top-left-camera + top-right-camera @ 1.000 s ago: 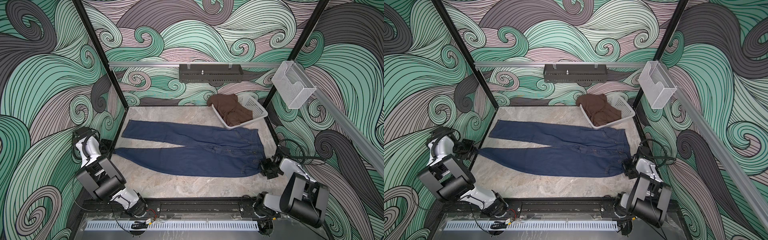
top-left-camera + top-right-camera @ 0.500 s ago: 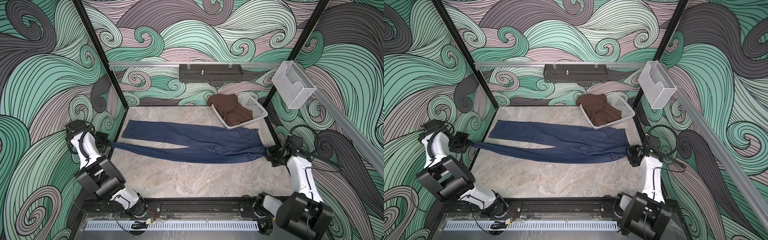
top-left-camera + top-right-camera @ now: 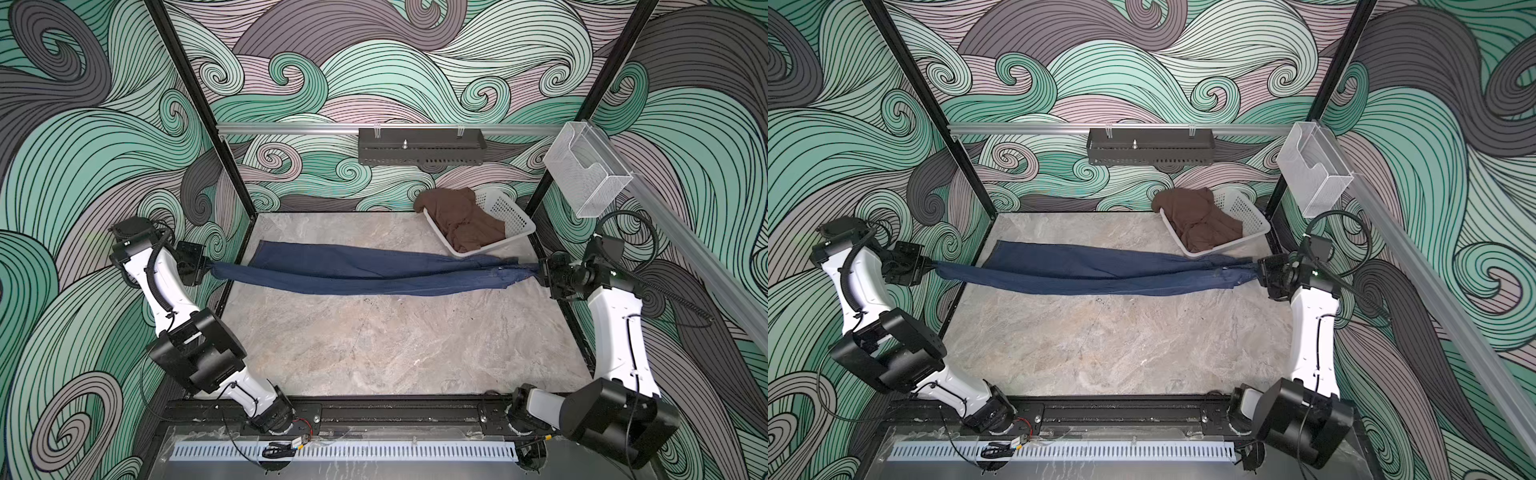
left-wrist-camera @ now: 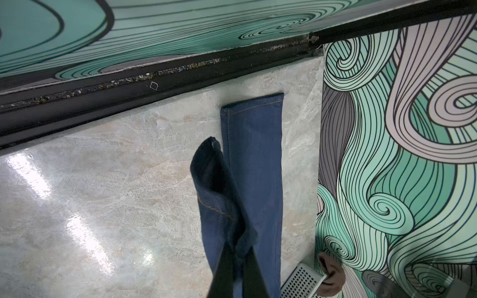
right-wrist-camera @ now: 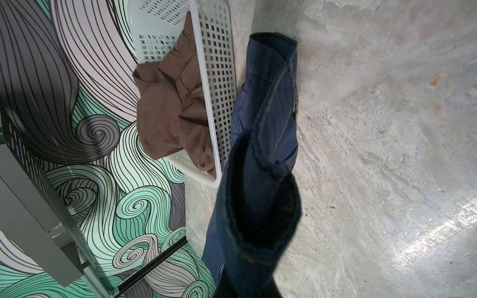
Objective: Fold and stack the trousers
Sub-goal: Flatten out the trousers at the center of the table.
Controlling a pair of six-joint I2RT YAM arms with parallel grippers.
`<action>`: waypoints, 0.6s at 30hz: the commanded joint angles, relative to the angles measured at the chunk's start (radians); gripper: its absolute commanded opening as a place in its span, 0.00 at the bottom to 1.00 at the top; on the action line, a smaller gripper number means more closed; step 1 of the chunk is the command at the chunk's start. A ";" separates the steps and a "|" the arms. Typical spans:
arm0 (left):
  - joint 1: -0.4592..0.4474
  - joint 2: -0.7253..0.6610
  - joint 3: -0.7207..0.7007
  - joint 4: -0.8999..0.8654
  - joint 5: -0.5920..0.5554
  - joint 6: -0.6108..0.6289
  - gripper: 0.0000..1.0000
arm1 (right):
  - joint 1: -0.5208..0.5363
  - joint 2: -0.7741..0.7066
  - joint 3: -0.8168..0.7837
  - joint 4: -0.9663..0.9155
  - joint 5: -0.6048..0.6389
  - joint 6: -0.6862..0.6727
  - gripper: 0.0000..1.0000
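The dark blue trousers (image 3: 374,274) stretch left to right across the back half of the marble table (image 3: 395,340). My left gripper (image 3: 208,270) is shut on the hem of the near leg, holding it off the table beyond the left edge. My right gripper (image 3: 540,272) is shut on the waist end at the right edge. The far leg (image 4: 255,144) lies flat, with the raised near leg hanging over its front edge. In the left wrist view the left gripper (image 4: 236,258) pinches bunched denim. In the right wrist view the denim (image 5: 265,129) hides the right gripper's jaws.
A white basket (image 3: 515,216) holding a brown garment (image 3: 465,220) stands at the back right, just behind the waist. A black rack (image 3: 419,145) hangs on the back rail and a clear bin (image 3: 586,174) on the right rail. Black frame posts flank the table.
The trousers lay flat but for the raised near hem a second ago. Both grippers have lifted the near leg and waist edge, pulled them taut and carried them back towards the far leg.
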 commanded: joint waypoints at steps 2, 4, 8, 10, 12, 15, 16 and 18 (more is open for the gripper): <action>0.069 -0.085 -0.117 -0.031 -0.030 0.063 0.00 | -0.033 -0.088 -0.171 -0.071 0.010 -0.038 0.00; 0.095 -0.122 -0.178 -0.041 -0.056 0.083 0.00 | -0.053 -0.141 -0.244 -0.094 0.044 -0.072 0.00; 0.104 -0.212 -0.285 -0.056 -0.164 0.097 0.00 | -0.086 -0.233 -0.356 -0.166 0.159 -0.140 0.00; 0.109 -0.264 -0.334 -0.056 -0.234 0.098 0.00 | -0.096 -0.277 -0.396 -0.173 0.209 -0.157 0.00; 0.118 -0.297 -0.371 -0.043 -0.281 0.098 0.00 | -0.101 -0.309 -0.422 -0.186 0.275 -0.171 0.00; 0.123 -0.317 -0.407 -0.030 -0.327 0.100 0.00 | -0.114 -0.324 -0.441 -0.198 0.330 -0.202 0.00; 0.125 -0.317 -0.406 -0.035 -0.339 0.102 0.00 | -0.117 -0.324 -0.443 -0.206 0.343 -0.211 0.00; 0.130 -0.320 -0.403 -0.042 -0.368 0.108 0.00 | -0.118 -0.327 -0.449 -0.214 0.372 -0.229 0.00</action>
